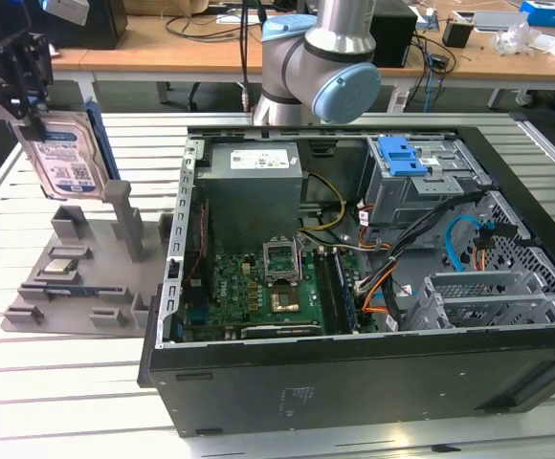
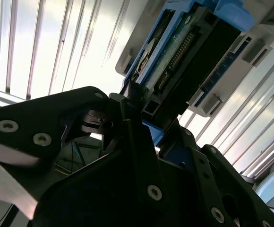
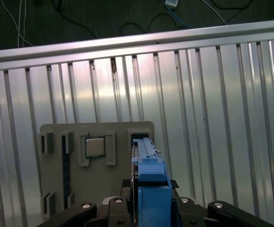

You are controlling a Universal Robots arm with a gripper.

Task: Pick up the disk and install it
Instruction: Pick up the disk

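Observation:
The disk [image 1: 67, 158] hangs upright at the exterior view's left, its white-and-blue label facing out and a blue rail along its side. My gripper [image 1: 21, 81] is shut on its upper end and holds it just above the grey holder tray [image 1: 77, 287]. In the first wrist view the disk [image 3: 149, 182] shows edge-on, blue rail up, between my black fingers [image 3: 193, 208], over the tray's slot [image 3: 139, 133]. The second wrist view shows the disk's [image 2: 175, 61] circuit-board side clamped in the gripper [image 2: 137, 113].
An open computer case [image 1: 354, 382] lies to the exterior view's right of the tray, with a blue-topped drive bay [image 1: 407, 158], motherboard [image 1: 268, 287] and cables inside. A small square chip [image 1: 59, 267] [image 3: 94, 147] sits on the tray. The arm's base [image 1: 306, 57] stands behind the case.

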